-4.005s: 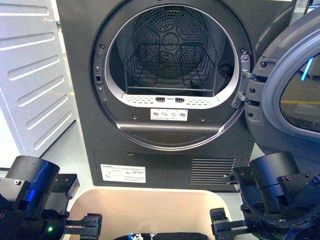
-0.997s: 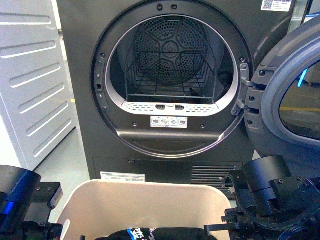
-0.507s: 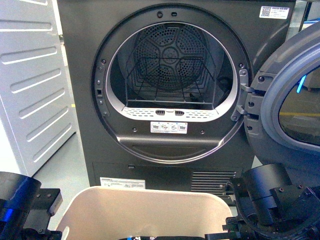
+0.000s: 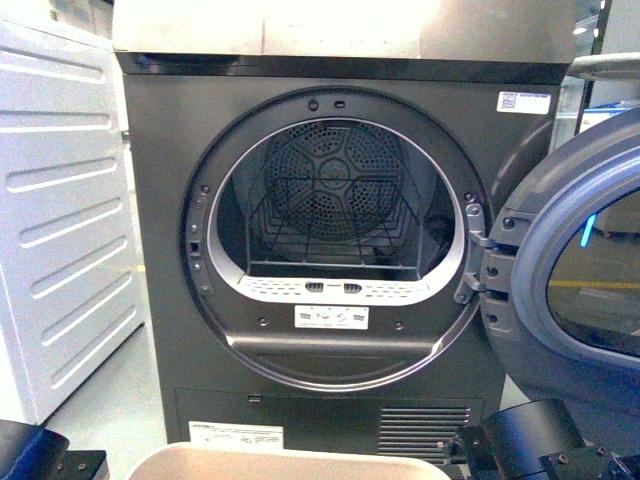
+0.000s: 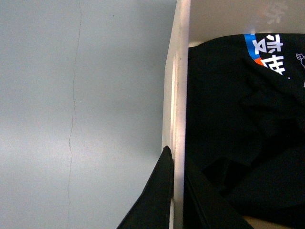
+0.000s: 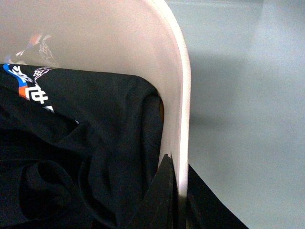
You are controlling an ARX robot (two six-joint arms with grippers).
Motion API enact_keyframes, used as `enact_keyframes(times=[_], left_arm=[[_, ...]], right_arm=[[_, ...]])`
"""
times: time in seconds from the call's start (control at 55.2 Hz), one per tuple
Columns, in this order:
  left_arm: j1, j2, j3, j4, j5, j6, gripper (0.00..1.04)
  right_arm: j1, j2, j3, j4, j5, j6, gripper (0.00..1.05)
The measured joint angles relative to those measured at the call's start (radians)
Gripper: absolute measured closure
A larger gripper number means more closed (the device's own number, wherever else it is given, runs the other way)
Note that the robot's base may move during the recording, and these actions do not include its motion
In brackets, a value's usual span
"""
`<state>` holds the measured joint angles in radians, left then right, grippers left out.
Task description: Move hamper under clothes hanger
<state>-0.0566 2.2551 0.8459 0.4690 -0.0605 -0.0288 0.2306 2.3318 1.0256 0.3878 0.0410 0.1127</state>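
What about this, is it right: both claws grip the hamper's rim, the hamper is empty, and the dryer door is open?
Wrong on one count: the hamper is not empty. Both wrist views show black clothes in it. The left claw and right claw do grip its rim, and the dryer door is open.
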Motion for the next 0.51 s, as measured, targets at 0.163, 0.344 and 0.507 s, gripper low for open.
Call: enact_keyframes(times=[0.163, 0.344, 0.507], left_arm=[[0.016, 0.000, 0.000, 0.000, -0.018, 0.001, 1.01], [-0.005, -0.004, 0.005, 0.000, 0.006, 0.001, 1.01], [-0.011, -0.005, 0.008, 0.000, 0.008, 0.000, 1.01]], right_arm=[[0.021, 0.000, 0.001, 0.001, -0.013, 0.000, 1.02], [-0.008, -0.004, 0.001, 0.001, 0.008, 0.000, 1.02], [-0.014, -0.005, 0.000, 0.002, 0.006, 0.001, 1.02]])
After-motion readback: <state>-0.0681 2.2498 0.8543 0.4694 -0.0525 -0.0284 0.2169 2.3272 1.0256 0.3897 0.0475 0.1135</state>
